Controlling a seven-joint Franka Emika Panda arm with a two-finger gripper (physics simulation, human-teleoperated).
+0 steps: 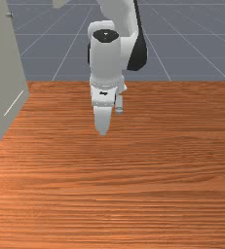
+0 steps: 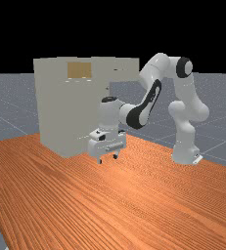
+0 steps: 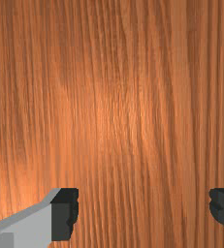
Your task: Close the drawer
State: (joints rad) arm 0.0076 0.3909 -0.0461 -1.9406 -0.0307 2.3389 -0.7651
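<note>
In the far view my gripper [image 2: 108, 159] hangs low over the table, fingers apart with nothing between them. The pale grey cabinet [image 2: 60, 110] stands behind it, toward the far view's left. A drawer [image 2: 126, 71] juts out at the cabinet's top toward the far view's right, so it stands open, well above my fingertips. In the front view the cabinet [image 1: 2, 73] is at the left edge, and my hand is to its right, apart from it. In the wrist view the open gripper [image 3: 144, 210] has bare wood below it.
The wooden table [image 2: 134, 210] lies under the hand and reaches to the cabinet's foot. My forearm [image 2: 151, 100] passes close by the outer end of the drawer in the far view. A tan panel [image 2: 79, 70] shows high on the cabinet.
</note>
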